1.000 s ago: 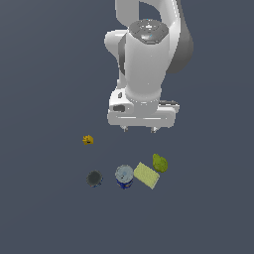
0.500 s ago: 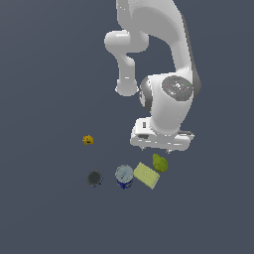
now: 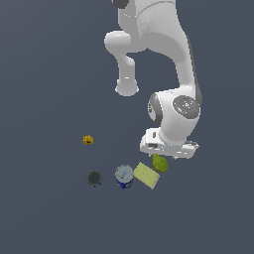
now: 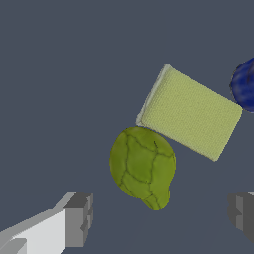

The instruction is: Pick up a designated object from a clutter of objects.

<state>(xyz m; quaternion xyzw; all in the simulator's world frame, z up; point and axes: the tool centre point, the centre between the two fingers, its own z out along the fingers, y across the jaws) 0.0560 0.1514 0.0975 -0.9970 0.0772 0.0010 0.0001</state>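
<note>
Five small things lie on the dark surface (image 3: 44,213), one of each kind: a green fruit (image 3: 159,162), a pale-yellow block (image 3: 147,175), a blue can (image 3: 124,176), a dark round thing (image 3: 94,178) and a tiny yellow-orange thing (image 3: 88,140). One white arm (image 3: 168,59) works over them.

Against the picture from half a second ago, the arm's wrist has come lower and nearer the fruit, so that its white flange now hangs just above the fruit and hides its upper edge in the exterior view. A second ago the wrist stood well higher. The five things lie where they lay before.

The fruit (image 4: 143,167) is a smooth yellow-green lump, rounded and tapering to a small nub at one end, with dark crack-like lines across its skin. It touches one corner of the block (image 4: 191,113), which is flat, rectangular and finely textured. Taking the block as landmark in the exterior view, the fruit sits just beside it on the exterior view's right and a little farther up, the can touches or nearly touches it on the exterior view's left, the dark round thing lies beyond the can, and the tiny yellow-orange thing lies well apart, up and to the left.

The gripper (image 4: 161,218) is spread wide, its two grey fingers (image 4: 79,218) apart on either side of the fruit's nub end and touching nothing.
</note>
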